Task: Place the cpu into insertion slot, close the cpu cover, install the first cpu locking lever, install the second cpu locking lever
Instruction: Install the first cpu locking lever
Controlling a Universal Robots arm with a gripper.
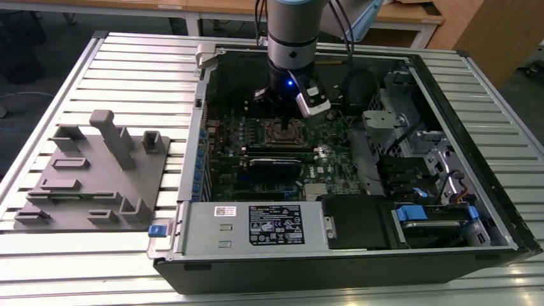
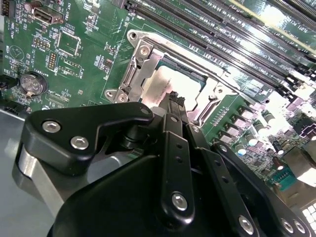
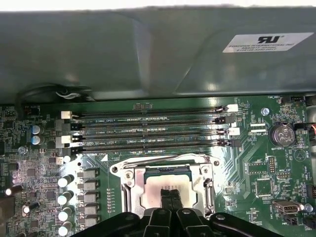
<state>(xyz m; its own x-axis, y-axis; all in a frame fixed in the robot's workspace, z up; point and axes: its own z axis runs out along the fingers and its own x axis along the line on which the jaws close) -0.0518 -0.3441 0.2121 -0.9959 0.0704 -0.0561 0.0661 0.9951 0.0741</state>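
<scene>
gripper [image 3: 169,196] pinched narrow, tips down on the cpu [image 3: 168,190] to seat it flat inside the insertion slot [image 3: 129,195] frame.

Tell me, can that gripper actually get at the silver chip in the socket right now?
Probably yes. In both wrist views the gripper hangs right over the cpu, which lies in the insertion slot. Nothing stands between them, and the computer case is open on top.

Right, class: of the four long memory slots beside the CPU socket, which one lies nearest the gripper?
The slot right beside the insertion slot lies nearest the gripper; the other three run parallel beyond it, toward the grey case wall.
</scene>
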